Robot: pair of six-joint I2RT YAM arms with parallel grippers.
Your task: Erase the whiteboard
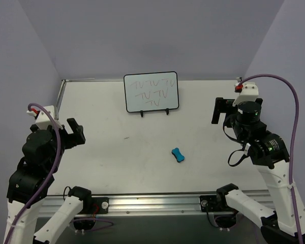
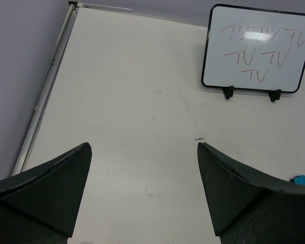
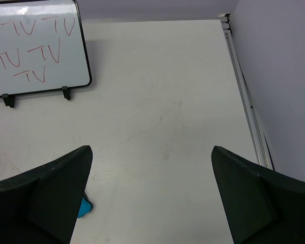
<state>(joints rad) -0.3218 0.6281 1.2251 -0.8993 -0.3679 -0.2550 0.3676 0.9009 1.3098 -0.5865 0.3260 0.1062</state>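
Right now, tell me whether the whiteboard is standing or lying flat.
Standing: the whiteboard rests upright on two black feet.

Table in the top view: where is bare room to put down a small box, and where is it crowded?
Bare table lies between the left pincer and the eraser, and again between the whiteboard and the right pincer. The left back corner beside the whiteboard is bare too. Nothing is really crowded; only the eraser sits mid-table.

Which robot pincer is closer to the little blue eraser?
Right. The right pincer hangs open beyond the eraser, a bit to its right; the left pincer, also open, is far off to its left.
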